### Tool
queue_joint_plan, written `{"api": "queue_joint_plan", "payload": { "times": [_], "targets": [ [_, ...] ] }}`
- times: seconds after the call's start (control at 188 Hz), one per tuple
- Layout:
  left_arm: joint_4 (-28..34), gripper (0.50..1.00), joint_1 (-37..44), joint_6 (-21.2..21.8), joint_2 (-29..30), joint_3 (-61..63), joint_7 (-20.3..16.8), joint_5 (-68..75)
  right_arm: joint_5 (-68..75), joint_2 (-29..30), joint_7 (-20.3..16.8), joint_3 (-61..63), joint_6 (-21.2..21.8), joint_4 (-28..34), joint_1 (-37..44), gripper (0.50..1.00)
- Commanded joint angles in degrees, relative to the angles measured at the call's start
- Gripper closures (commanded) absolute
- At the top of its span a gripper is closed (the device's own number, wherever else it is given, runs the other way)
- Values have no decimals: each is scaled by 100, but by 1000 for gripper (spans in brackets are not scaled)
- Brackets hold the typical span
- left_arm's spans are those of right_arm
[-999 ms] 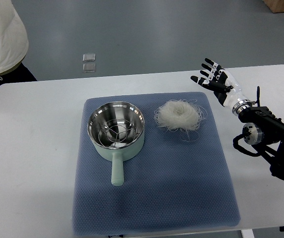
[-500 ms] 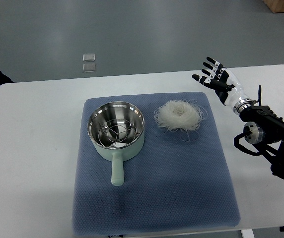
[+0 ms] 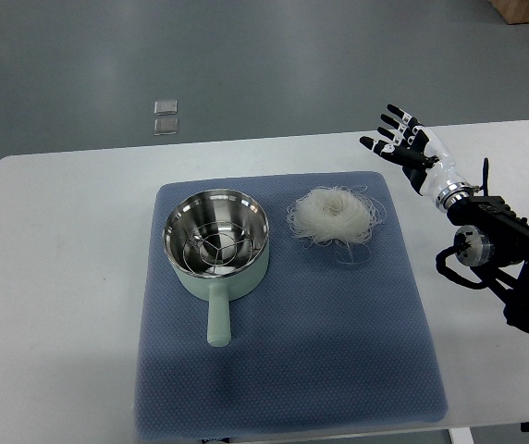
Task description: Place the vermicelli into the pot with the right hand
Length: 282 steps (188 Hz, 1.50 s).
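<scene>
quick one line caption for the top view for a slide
Open right hand poised beyond the vermicelli nest, which lies beside the empty pot on a blue mat.

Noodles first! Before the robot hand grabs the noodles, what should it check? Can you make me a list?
1. Vermicelli is in one nest on the blue mat, nothing on top of it: ok.
2. Right hand is empty with fingers spread, ready to grasp: ok.
3. Right hand is over the vermicelli: not ok, it is off to the right, above the white table.
4. Pot stands upright with its mouth open, left of the vermicelli: ok.
5. Pot has room: a wire rack sits inside, nothing else seen: ok.
6. Loose strands reach over the mat; whether they will all lift together: cannot tell.
</scene>
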Motion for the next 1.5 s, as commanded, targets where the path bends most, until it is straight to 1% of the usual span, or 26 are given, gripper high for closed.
{"api": "queue_joint_plan", "payload": {
  "times": [0.0, 0.473, 1.01, 1.116, 1.302, 1.392, 1.493],
  "targets": [
    [0, 500, 0, -4, 0, 0, 0, 0, 0, -4, 7, 3, -1, -17, 1, 572],
    [-9, 500, 0, -4, 0, 0, 0, 0, -8, 13, 15, -50, -54, -17, -26, 572],
    [0, 500, 0, 5, 0, 0, 0, 0, -88, -48, 7, -129, 26, 9, -17, 572],
    [0, 500, 0, -4, 0, 0, 0, 0, -588, -66, 7, -181, 122, 18, 45, 572],
    [0, 500, 0, -4, 0, 0, 0, 0, -2381, -189, 7, -340, 368, 80, 256, 574],
    [0, 500, 0, 5, 0, -9, 0, 0, -3180, -338, 15, -620, 553, 88, 528, 574],
    [9, 500, 0, 5, 0, -9, 0, 0, -3647, -541, 94, -1175, 773, 132, 932, 576]
  ]
}}
